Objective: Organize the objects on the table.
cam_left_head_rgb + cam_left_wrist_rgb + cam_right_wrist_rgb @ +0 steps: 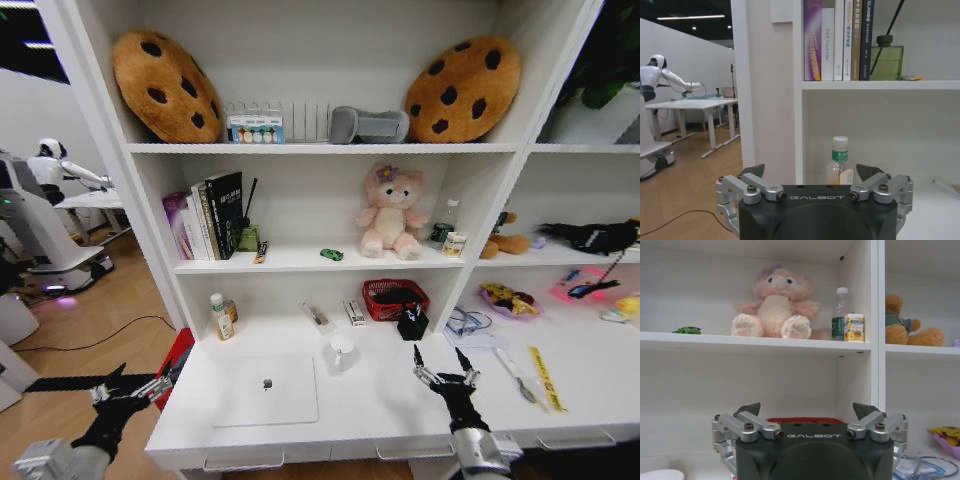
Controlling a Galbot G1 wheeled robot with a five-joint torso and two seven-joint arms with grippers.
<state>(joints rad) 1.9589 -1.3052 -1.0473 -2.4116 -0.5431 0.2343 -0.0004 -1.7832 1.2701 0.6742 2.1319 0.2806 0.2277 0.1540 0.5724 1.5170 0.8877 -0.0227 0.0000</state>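
A: Gripper status?
B: Left gripper (128, 388) spread apart, off the long white desk's (380, 405) left front corner; right gripper (445, 366) spread apart above its front edge.
A: Objects?
B: Closed slim silver-white laptop (268, 390) near the front edge; tiny green toy car (331, 254) on the shelf above.

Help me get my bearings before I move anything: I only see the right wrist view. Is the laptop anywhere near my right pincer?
Observer: Yes. The slim silver-white laptop lies closed on the long white desk, to the left of the right pincer, which is open over the desk.
Operator: Is anything standing between them?
Observer: A small white mug stands by the laptop's far right corner.
Operator: And where is the left pincer?
Observer: The left pincer is open, out past the desk's left end, over the wooden floor.
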